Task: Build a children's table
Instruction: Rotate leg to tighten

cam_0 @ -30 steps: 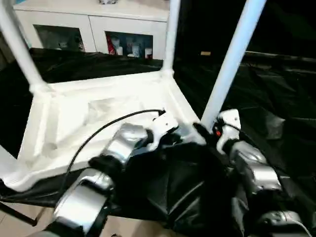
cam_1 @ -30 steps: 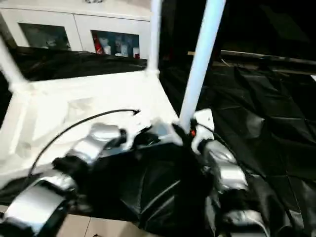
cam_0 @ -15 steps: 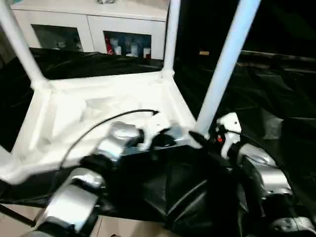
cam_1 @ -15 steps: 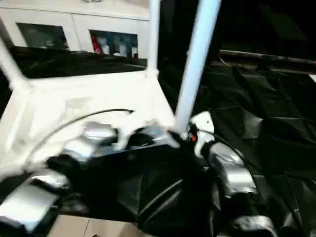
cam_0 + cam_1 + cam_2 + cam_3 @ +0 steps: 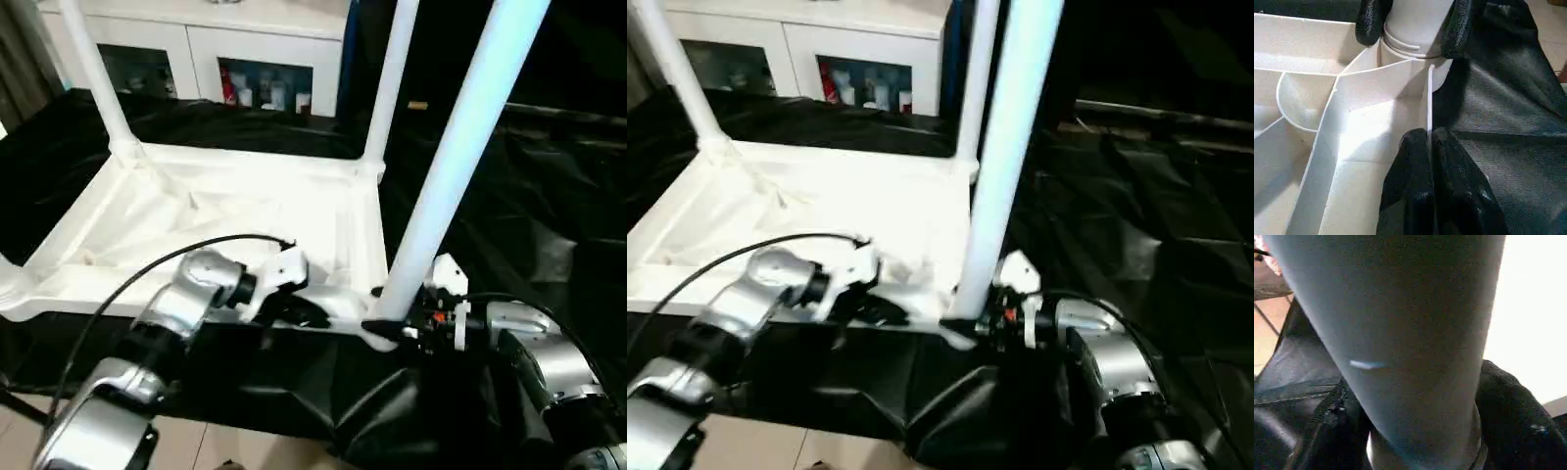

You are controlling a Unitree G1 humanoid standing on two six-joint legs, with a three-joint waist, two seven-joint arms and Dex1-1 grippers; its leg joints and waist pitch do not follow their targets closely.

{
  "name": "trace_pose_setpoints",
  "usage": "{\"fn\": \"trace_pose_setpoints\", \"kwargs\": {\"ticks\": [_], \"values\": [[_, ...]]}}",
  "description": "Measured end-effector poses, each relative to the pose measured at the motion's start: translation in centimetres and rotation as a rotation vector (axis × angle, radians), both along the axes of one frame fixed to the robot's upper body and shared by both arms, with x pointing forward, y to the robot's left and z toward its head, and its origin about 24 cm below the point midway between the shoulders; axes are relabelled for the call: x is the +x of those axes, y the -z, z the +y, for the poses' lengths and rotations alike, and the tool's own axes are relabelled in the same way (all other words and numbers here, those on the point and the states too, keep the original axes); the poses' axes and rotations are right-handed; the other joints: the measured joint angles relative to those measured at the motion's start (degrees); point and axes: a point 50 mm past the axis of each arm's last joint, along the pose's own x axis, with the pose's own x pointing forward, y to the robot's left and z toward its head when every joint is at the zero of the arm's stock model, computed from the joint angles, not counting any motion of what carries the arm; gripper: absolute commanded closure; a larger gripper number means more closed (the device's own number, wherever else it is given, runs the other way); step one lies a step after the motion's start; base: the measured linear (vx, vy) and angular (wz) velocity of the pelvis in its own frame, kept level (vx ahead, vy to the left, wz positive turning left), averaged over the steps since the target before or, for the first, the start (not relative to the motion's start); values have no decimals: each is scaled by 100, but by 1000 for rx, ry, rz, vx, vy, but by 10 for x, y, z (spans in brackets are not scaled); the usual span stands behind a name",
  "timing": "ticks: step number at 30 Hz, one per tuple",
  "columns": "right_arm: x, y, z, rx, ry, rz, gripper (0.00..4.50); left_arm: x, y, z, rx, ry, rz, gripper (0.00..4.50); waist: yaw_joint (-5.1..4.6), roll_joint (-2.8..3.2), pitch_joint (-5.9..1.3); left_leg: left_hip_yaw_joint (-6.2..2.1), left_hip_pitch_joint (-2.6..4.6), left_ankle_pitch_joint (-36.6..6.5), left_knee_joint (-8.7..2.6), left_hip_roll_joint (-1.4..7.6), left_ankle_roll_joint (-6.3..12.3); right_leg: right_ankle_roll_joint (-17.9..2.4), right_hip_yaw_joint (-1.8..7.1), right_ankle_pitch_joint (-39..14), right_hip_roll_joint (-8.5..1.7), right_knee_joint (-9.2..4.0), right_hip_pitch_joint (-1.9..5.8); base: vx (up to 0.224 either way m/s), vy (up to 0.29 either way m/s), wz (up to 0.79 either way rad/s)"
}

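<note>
Four legs stand socketed; right gripper point(image 5: 392, 328) clamps the near leg's point(image 5: 460, 157) base, left gripper point(image 5: 1429, 161), jaws together, pins the tabletop point(image 5: 235, 211) rim. Next, probably a firm seating push.

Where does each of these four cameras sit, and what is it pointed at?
Left and right eye views: on the head, looking down over both silver forearms at the upturned tabletop.
Left wrist view: along the left gripper, shut on the tabletop's rim.
Right wrist view: against the near leg, between the right gripper's fingers.
Shared: the left wrist view also shows the right gripper around that leg.
</note>
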Motion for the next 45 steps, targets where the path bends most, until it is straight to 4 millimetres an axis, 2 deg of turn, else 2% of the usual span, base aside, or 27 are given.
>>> {"fn": "trace_pose_setpoints", "kwargs": {"ticks": [7,10,15,17,19,22,25,26,27,29,34,40,45], "values": [[-2,-2,0,6,-14,12,193,-3,-1,0,-3,2,4,450,-2,-3,2,0,-2,0,-4,0,0,1,-2,-1,1,-1,-3,0,0,0],[-1,2,1,6,45,4,195,-1,2,-3,-6,-31,-3,450,-5,-2,1,0,1,0,-1,-2,0,1,1,0,0,-1,0,0,0,0],[17,9,1,15,323,-23,196,14,5,-17,-11,-165,-71,450,-64,-1,-2,-1,15,1,16,-12,0,0,12,1,-8,-3,16,0,0,0],[28,12,0,27,530,-18,196,23,6,-33,-5,-251,-116,450,-69,-1,-3,0,24,1,20,-19,1,9,16,-4,-11,-3,26,0,0,0],[33,14,-1,31,657,-12,196,26,7,-46,-8,-295,-136,450,-64,6,-8,1,25,1,20,-22,1,17,15,-9,-17,-5,30,0,0,0],[39,15,3,29,772,-11,196,30,9,-58,-4,-338,-155,450,-53,30,-24,0,36,1,18,-23,1,19,14,-10,-18,-5,39,0,0,0],[40,16,6,41,815,-12,196,30,11,-60,-4,-342,-173,450,-47,36,-27,-1,60,1,9,-22,1,23,10,-12,-17,-5,58,0,0,0],[40,17,6,42,817,-11,196,30,11,-60,-4,-340,-175,450,-45,39,-28,-3,67,1,8,-22,1,25,9,-14,-17,-5,66,0,0,0],[40,17,6,43,817,-11,161,30,12,-60,-5,-339,-174,450,-45,40,-29,-3,76,1,6,-22,1,29,8,-16,-17,-8,74,0,0,0],[39,17,6,50,813,-16,126,30,12,-60,-6,-334,-175,450,-47,43,-28,-3,84,1,3,-22,0,33,9,-18,-17,-10,80,0,0,0],[33,14,7,50,685,-40,82,28,8,-48,-8,-279,-160,450,-66,40,-24,-4,73,0,-19,-20,0,31,7,-17,-13,-11,65,0,0,0],[23,5,-1,-9,392,-65,77,21,3,-28,-21,-181,-125,450,-48,44,-24,-3,7,3,-31,-10,3,12,-1,-10,-6,-5,-3,0,0,0],[10,1,2,11,182,-35,77,10,2,-11,-19,-80,-51,450,-19,44,-22,-1,0,15,-26,-5,30,2,-4,-17,-1,-3,-8,0,0,0]]}}
